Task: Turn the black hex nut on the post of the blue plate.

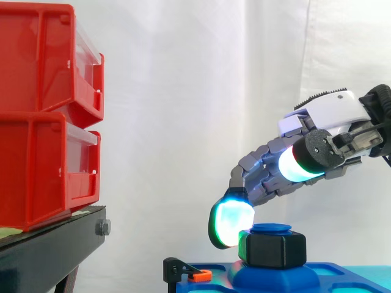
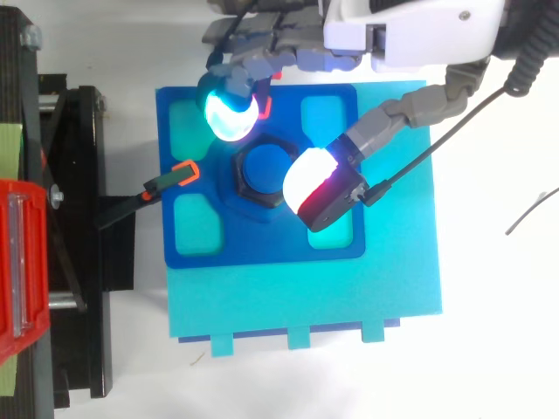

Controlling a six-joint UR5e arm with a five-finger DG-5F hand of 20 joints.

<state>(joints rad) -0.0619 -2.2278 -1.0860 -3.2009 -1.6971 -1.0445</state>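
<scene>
showing the hand (image 1: 275, 170) loosely spread over the black hex nut (image 1: 272, 249) on the post (image 1: 272, 229) of the blue plate (image 2: 262, 247). one fingertip (image 1: 231, 223) seems to touch the nut's flank, the thumb (image 2: 312, 185) is raised, nothing is gripped, and the post's shaft is hidden.

- A white curtain (image 1: 183, 91) hangs behind everything.
- A black stand (image 1: 55, 247) sits along the worktop's (image 2: 498, 349) left edge, with a bolt head (image 1: 102, 227) on the end that faces the middle.
- Two red bins stand stacked on the stand, the upper red bin (image 1: 40, 58) directly on the lower red bin (image 1: 40, 168), both with clear fronts.
- A pale green strip (image 2: 9, 148) lies on the stand.
- A black clamp (image 2: 131, 202) with an orange tip (image 2: 185, 171) reaches from the stand toward the worktop's middle.
- A cyan board (image 2: 393, 271) lies flat near the worktop's middle.
</scene>
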